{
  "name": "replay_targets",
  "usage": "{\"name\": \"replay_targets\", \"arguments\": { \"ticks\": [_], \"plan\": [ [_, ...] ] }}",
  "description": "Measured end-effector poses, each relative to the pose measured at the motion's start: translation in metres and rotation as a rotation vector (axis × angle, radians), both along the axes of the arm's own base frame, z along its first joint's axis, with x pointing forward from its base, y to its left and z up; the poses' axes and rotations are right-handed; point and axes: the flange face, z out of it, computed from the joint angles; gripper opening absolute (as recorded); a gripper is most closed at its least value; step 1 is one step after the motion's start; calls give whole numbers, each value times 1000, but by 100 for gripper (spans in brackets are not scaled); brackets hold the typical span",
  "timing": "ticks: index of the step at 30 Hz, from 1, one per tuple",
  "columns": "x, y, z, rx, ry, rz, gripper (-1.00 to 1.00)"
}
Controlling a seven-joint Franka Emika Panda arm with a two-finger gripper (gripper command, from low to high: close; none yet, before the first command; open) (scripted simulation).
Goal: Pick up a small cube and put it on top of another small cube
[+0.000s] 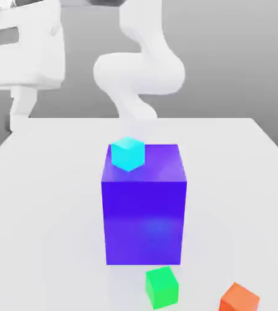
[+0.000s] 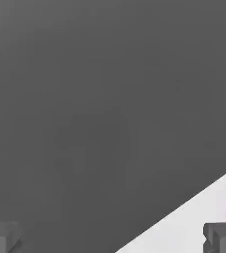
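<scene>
Green cube and orange cube at table front edge; gripper spread wide, empty. Step: approach; next, descend onto a cube.

Fingers wide apart — empty

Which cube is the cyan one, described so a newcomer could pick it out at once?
Find the big blue block in the middle of the white table. The cyan cube sits on its top face, at the corner toward the exterior view's left. It is the only small cube raised off the table; the green cube and orange cube lie on the tabletop in front of the block.
</scene>
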Motion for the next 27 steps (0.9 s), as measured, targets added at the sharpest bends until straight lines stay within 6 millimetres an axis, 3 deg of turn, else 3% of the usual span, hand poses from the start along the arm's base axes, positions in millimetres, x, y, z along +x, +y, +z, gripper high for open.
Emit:
{"name": "replay_targets", "arguments": {
  "ticks": [7,13,18,19,25,27],
  "plan": [
    [2,-70,-118,80,141,-225,0],
    [-24,-125,-225,137,264,-424,0],
    [-36,-140,-308,151,300,-484,0],
    [-37,-140,-318,152,301,-485,-100],
    [-37,-140,-323,152,300,-485,-100],
    [-36,-141,-307,152,300,-485,-100]
  ]
}}
